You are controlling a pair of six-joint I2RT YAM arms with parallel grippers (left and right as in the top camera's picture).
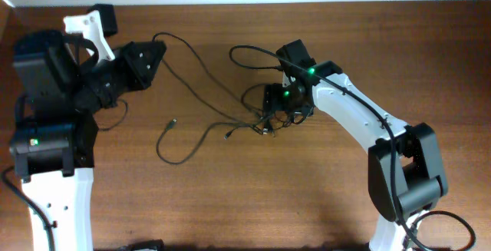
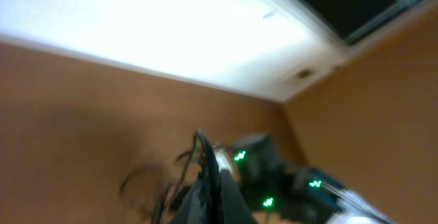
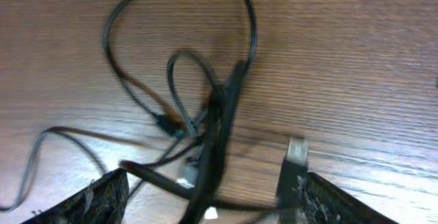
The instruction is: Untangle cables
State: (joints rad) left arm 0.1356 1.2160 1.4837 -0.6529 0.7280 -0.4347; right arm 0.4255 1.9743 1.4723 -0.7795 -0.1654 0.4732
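**Overhead**
- Worktop (image 1: 230, 205): brown wood grain.
- Cables (image 1: 265, 122): thin black cords, knotted into a clump at centre, touching and partly under the right hand (image 1: 275, 101).
  - Slack strands trail left from the clump over the worktop.
  - Two of these end in small plugs (image 1: 173, 122).
  - One long strand runs up and left to the tip of the left hand (image 1: 159, 49).
- Left hand: far left, pointing right, well apart from the clump.
- Right hand: its spread is not readable from this view.

**Left wrist (blurred)**
- Left hand (image 2: 209, 179): fingers pressed together, pinching a thin dark cord at their tip.
- Beyond it: the right arm (image 2: 274, 176) with green lights, and a dark tangle of cables (image 2: 140, 179) on the worktop.

**Right wrist**
- Right hand (image 3: 212, 186): fingers (image 3: 102, 196) stand wide apart at the lower corners and grip nothing.
- Cables (image 3: 219, 114): the clump lies between the fingers on the worktop (image 3: 356, 59), with loops fanning away from it.
- Silvery plug (image 3: 295, 152): just beside the finger at lower right of the picture.
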